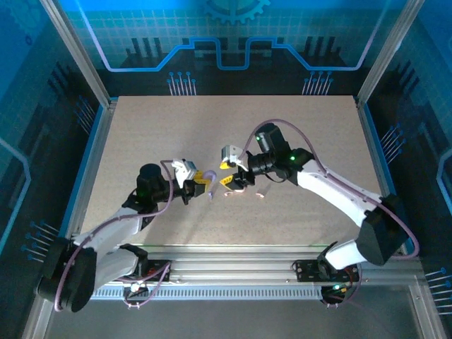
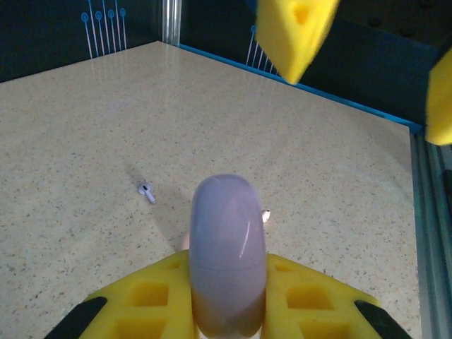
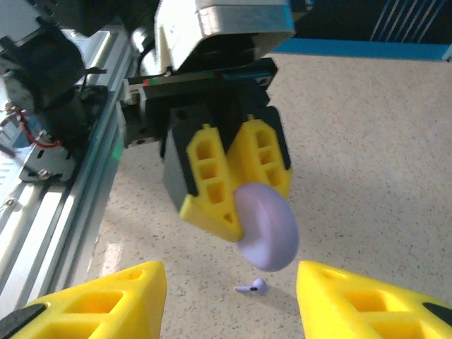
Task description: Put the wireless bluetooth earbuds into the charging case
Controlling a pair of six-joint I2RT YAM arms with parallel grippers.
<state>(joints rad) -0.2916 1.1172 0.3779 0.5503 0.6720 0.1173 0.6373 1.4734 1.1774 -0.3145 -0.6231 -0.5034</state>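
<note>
My left gripper is shut on a lilac round charging case, held edge-on above the table with its lid closed. In the right wrist view the same case hangs from the left gripper's yellow fingers. A lilac earbud lies on the table just below it, also seen as the lilac earbud left of the case. A pale pink earbud peeks out behind the case. My right gripper stands open and empty, facing the case from close by.
From above, the two grippers meet near the middle of the speckled table. Another small pale bud lies to the right of them. An aluminium rail runs along the near edge.
</note>
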